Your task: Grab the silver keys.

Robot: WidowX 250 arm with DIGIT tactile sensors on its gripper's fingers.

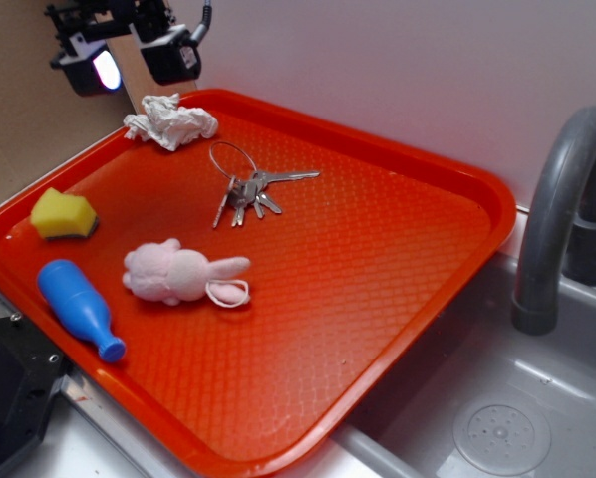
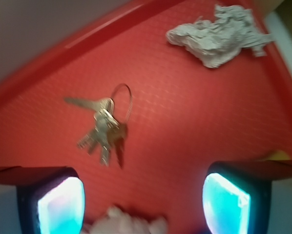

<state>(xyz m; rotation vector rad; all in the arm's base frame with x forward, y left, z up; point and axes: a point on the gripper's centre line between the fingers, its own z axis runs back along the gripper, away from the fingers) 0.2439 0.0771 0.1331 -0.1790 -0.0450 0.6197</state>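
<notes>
The silver keys (image 1: 250, 191) lie flat on the orange tray (image 1: 378, 269), a bunch on a thin wire ring with one longer key pointing right. In the wrist view the silver keys (image 2: 103, 127) lie left of centre, well ahead of the fingers. My gripper (image 1: 139, 58) hangs high above the tray's far left corner, up and left of the keys. It is open and empty, and its two glowing pads stand wide apart. My gripper (image 2: 143, 207) shows at the bottom of the wrist view.
A crumpled white paper wad (image 1: 170, 121) lies at the tray's back left, just below the gripper. A yellow sponge (image 1: 63, 214), a blue bottle (image 1: 79, 307) and a pink plush toy (image 1: 180, 274) lie on the tray's left half. A grey sink (image 1: 497, 418) and faucet (image 1: 562, 209) are at the right.
</notes>
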